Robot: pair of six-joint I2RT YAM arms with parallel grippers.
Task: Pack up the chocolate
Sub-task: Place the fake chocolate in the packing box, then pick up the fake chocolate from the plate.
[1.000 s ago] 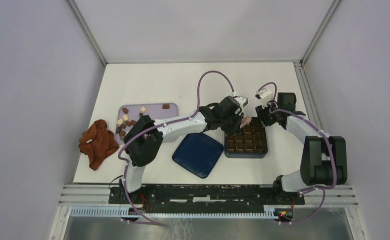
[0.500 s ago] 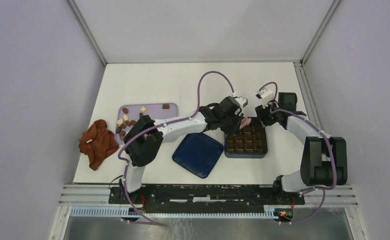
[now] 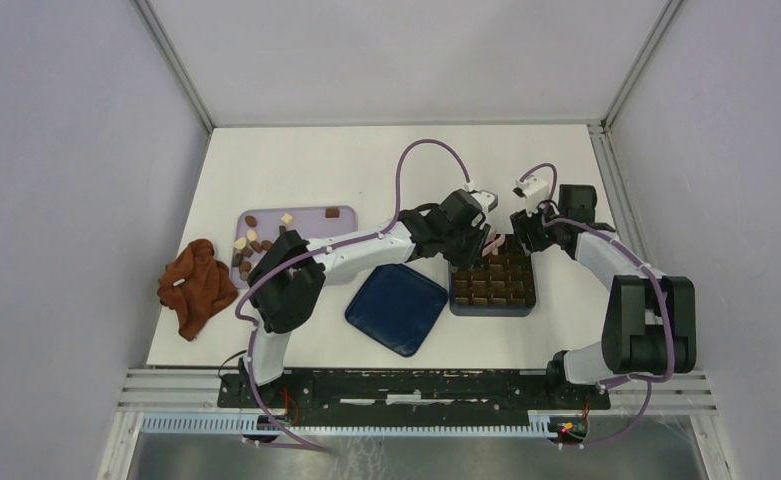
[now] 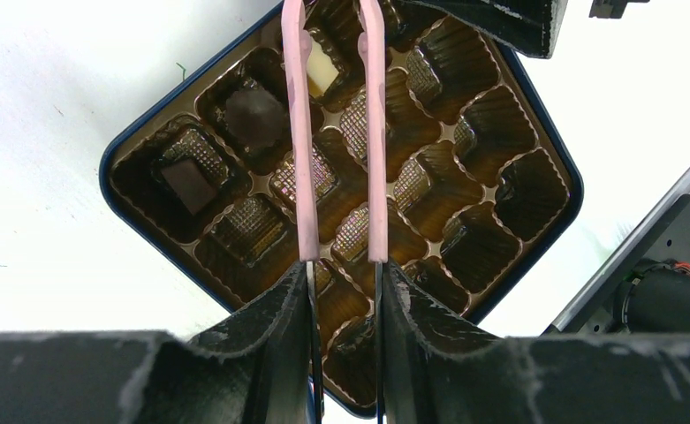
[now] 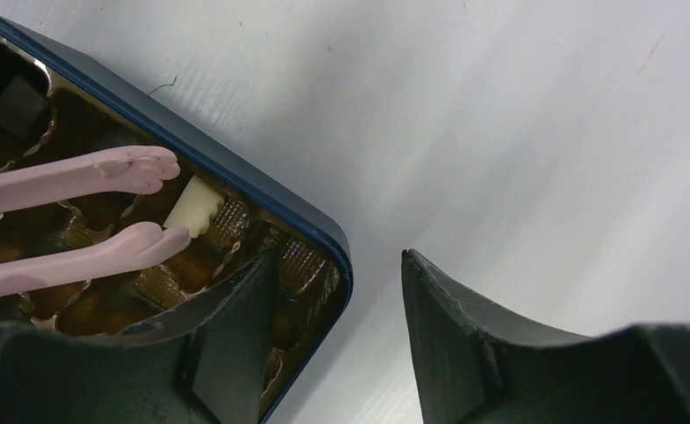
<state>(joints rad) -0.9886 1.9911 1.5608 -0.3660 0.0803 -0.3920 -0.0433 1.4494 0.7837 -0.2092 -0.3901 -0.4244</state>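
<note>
left tool [image 4: 344,284]: clamps pink tongs [image 4: 299,141] above box [image 4: 109,172] | cream-white chocolate [image 5: 193,206]: in rim-side box cell, between parted tong tips, touching one | dark chocolates [image 4: 251,115]: two box cells | right tool [image 5: 334,265]: jaws apart, empty, straddling box corner | loose chocolates [image 3: 251,245]: on lavender tray [image 3: 306,214], well left of box

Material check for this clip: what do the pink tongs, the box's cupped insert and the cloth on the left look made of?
Pink tongs: matte, likely silicone or soft plastic; smooth arms with rounded tips. Insert: thin, glossy gold-brown moulded plastic; its ribbed cups catch highlights. Cloth: reddish-brown fabric, perhaps terry; it lies in crumpled soft folds.
</note>
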